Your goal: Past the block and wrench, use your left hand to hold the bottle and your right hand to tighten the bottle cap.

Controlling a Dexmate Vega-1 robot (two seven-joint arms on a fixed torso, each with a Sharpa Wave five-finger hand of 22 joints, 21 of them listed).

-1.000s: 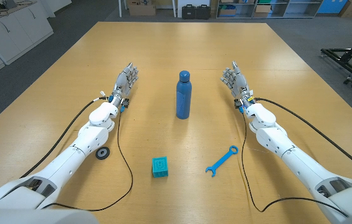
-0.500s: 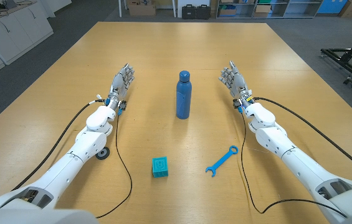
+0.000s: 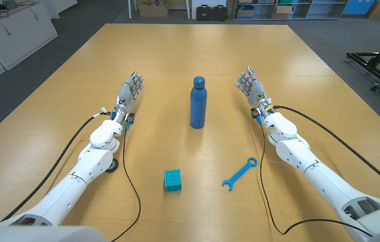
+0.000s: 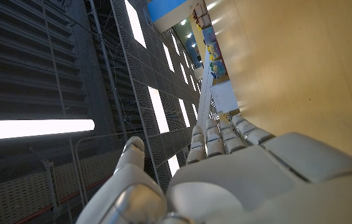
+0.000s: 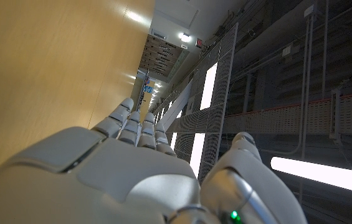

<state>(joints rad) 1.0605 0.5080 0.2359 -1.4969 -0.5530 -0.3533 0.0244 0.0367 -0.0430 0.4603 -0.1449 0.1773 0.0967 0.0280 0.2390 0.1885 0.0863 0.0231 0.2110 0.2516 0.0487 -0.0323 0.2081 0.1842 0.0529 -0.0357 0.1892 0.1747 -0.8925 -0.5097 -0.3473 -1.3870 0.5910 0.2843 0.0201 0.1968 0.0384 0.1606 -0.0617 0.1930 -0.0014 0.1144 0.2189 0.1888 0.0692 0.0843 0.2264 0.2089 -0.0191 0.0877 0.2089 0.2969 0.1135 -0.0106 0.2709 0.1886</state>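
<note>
Head view: tall blue metal bottle (image 3: 198, 103) upright mid-table, past teal cube block (image 3: 172, 179) and blue wrench (image 3: 239, 174). My left hand (image 3: 128, 91) and right hand (image 3: 252, 86) flank it, empty, fingers extended. Probably rigid, slick, tippy: grip mid-body, twist cap (image 3: 199, 81). Wrist views: fingers (image 4: 216, 134) straight, holding nothing; likewise right (image 5: 135, 124).

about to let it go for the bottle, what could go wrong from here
1. The bottle is tall, narrow and stands free; a sideways bump from the left hand before it grips could tip it.
2. If that grip is loose, the right hand twisting the cap may spin the whole bottle.
3. Cables trail beside both forearms near the wrench and block and might drag them.
</note>
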